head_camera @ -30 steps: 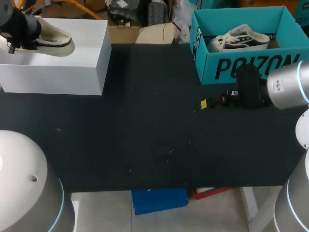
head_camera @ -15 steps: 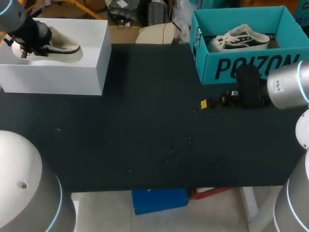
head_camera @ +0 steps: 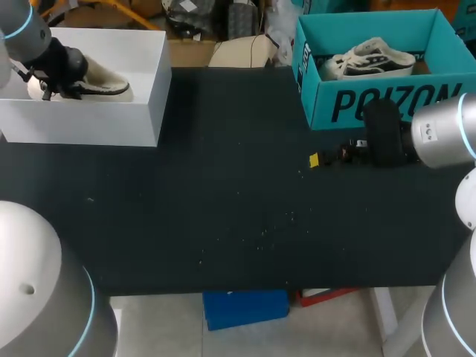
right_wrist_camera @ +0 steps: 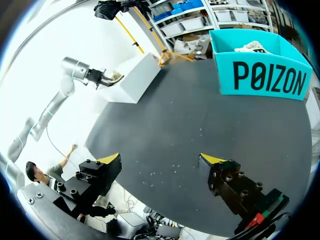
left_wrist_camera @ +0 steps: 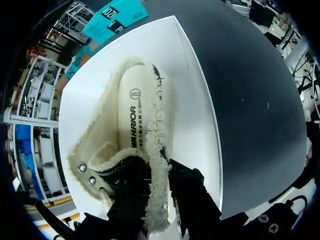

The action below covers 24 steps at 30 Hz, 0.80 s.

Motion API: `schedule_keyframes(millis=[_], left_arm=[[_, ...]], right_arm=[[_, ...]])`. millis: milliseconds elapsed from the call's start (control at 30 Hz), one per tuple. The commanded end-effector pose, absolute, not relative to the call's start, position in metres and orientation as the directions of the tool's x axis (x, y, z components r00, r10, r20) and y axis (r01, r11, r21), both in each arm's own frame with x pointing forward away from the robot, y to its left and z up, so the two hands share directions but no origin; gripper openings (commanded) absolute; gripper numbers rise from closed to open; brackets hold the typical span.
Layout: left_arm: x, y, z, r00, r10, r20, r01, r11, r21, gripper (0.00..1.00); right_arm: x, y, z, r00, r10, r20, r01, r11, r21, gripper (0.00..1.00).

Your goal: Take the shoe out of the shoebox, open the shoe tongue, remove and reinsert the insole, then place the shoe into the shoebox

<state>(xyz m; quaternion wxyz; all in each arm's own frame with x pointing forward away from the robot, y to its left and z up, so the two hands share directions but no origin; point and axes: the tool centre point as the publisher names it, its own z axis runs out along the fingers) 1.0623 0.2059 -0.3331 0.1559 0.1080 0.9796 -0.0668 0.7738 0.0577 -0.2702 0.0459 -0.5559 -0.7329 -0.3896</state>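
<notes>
Fleece spills over the collar of the cream pile-lined shoe with a dark leather upper (left_wrist_camera: 135,130), which lies at the far left within the white rectangular cardboard shoebox (head_camera: 111,119). I cannot tell whether its sole is down on the box or just above it. Its pale flat insole (left_wrist_camera: 132,112) shows along the open throat.

I judge the shoe light and soft almost everywhere. The pile squashes and the collar folds, and only the rubber sole and heel should keep their shape. The pile is probably slippery under a narrow finger (it shears rather than grips), so a pinch on the rim alone may let the shoe sag toe-down.

The left hand (left_wrist_camera: 157,197) is clenched on exactly that rim, one finger on the eyelet side and the other outside the fleece edge, with its yellow tips hidden. A firmer hold would be lower on the side wall near the sole, or across the heel. The insole looks thin and floppy, so it is best pinched at one end.

Well apart to the right, over the dark surface (head_camera: 238,201), the right hand (right_wrist_camera: 161,159) hangs with fingers spread and nothing between them. It is near the teal cardboard box (head_camera: 387,104), which holds a white-and-black laced sneaker (head_camera: 368,59).
</notes>
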Motion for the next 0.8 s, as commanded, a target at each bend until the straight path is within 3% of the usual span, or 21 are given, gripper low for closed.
schedule_keyframes(millis=[33,200,433,733,800], left_arm=[[1.07,0.205,-0.334,-0.934,0.195,-0.3,0.234,0.967,-0.099,0.38],[1.07,0.202,-0.323,-0.927,0.208,-0.313,0.243,0.967,-0.077,0.41],[1.067,0.185,-0.281,-0.918,0.232,-0.321,0.266,0.962,-0.065,0.31],[1.041,0.138,-0.214,-0.919,0.281,-0.278,0.31,0.949,-0.066,0.46],[1.034,0.124,-0.206,-0.918,0.3,-0.26,0.328,0.942,-0.071,0.69]], right_arm=[[0.775,0.059,-0.27,-0.376,0.781,0.498,0.851,0.079,0.518,1.0],[0.775,0.059,-0.27,-0.376,0.781,0.498,0.851,0.079,0.518,1.0],[0.775,0.059,-0.27,-0.376,0.781,0.498,0.851,0.079,0.518,1.0],[0.775,0.059,-0.27,-0.376,0.781,0.498,0.851,0.079,0.518,1.0],[0.775,0.059,-0.27,-0.376,0.781,0.498,0.851,0.079,0.518,1.0]])
